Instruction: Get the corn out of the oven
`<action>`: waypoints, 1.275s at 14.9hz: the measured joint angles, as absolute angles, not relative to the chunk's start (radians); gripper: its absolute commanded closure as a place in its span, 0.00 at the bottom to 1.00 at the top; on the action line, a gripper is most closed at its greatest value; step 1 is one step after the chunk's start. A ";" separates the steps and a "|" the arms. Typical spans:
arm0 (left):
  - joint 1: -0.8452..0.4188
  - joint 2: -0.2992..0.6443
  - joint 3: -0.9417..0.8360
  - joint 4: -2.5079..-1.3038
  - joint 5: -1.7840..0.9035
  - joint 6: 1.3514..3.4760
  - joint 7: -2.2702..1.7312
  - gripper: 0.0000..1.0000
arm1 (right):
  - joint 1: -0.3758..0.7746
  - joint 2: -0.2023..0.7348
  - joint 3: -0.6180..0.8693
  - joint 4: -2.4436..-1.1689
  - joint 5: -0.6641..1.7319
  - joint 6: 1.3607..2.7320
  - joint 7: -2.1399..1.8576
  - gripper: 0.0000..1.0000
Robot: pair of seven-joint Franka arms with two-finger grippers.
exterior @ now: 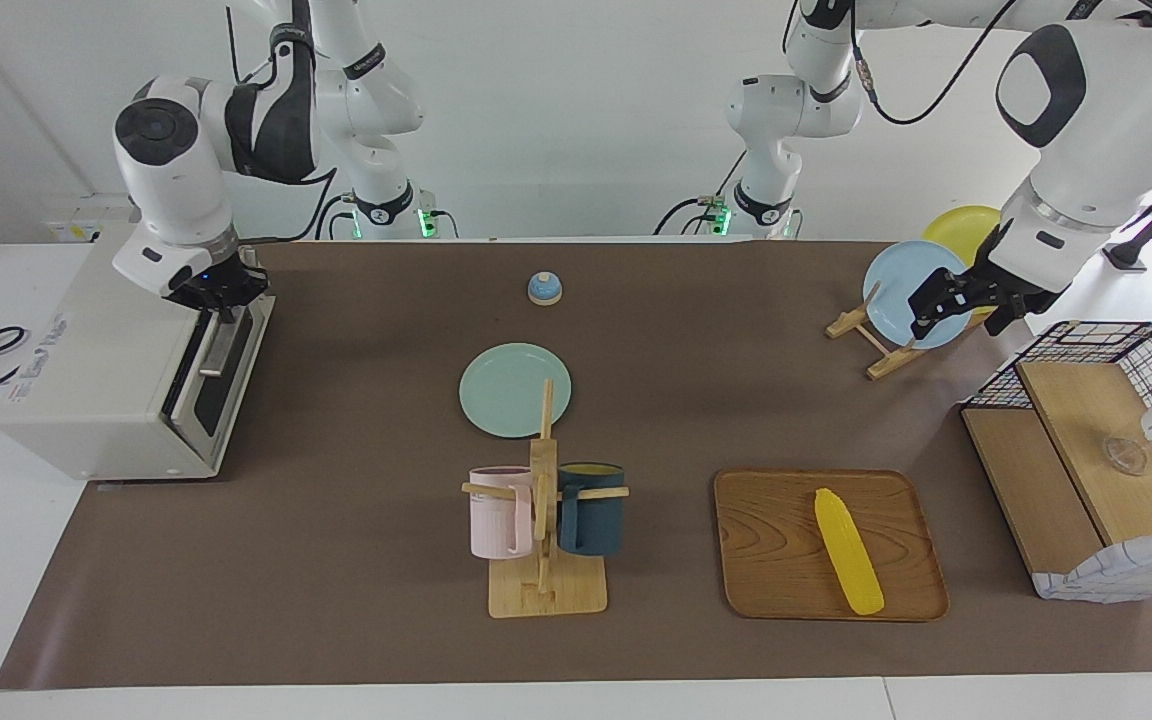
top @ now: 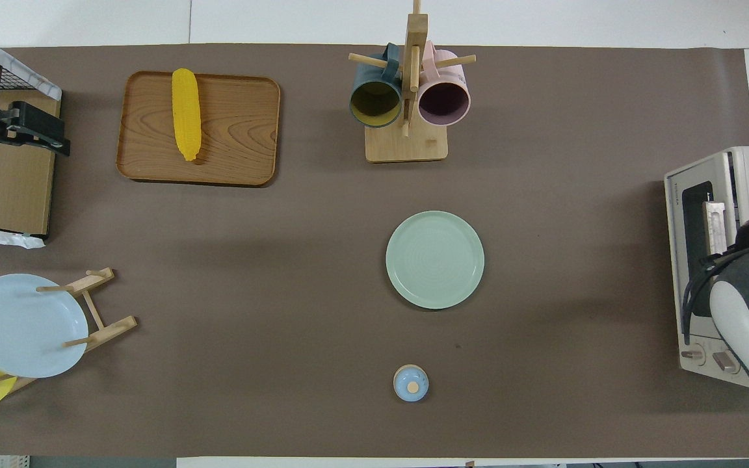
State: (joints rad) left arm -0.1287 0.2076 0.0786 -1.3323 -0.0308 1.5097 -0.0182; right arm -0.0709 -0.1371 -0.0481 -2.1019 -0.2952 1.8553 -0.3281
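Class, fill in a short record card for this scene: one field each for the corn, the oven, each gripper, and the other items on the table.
corn: lies on the wooden tray, toward the left arm's end of the table
oven: door nearly shut, toward the right arm's end
right gripper: shut, at the oven door's handle
left gripper: open, empty, raised near the basket shelf
other items: green plate, mug stand with two mugs, small bell, basket shelf
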 measured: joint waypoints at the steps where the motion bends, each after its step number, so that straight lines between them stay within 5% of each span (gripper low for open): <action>1: -0.129 0.186 0.078 -1.351 -0.031 1.499 -0.019 0.00 | -0.076 -0.139 -0.049 -2.102 -0.295 1.855 -0.342 1.00; 8: -0.121 0.000 0.068 -1.590 -0.030 1.495 -0.020 0.00 | -0.039 -0.145 -0.025 -1.956 -0.242 1.698 -0.343 1.00; 14: -0.095 -0.012 0.009 -1.626 -0.030 1.557 -0.026 0.00 | 0.018 -0.065 -0.019 -1.714 -0.039 1.470 -0.144 0.99; 15: -0.095 -0.012 0.008 -1.628 -0.030 1.558 -0.026 0.00 | 0.031 -0.052 -0.019 -1.696 -0.032 1.453 -0.121 0.58; 17: -0.095 -0.012 0.006 -1.628 -0.030 1.558 -0.026 0.00 | 0.048 -0.036 -0.018 -1.681 -0.027 1.440 -0.099 0.00; 19: -0.095 -0.012 0.005 -1.628 -0.029 1.561 -0.026 0.00 | 0.048 -0.032 -0.018 -1.675 -0.026 1.438 -0.098 0.00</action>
State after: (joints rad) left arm -0.0950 -0.0116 0.0053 -1.6281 -0.0294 1.5607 -0.0256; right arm 0.0484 -0.0322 -0.0181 -1.6750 -0.0256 1.4382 -0.0985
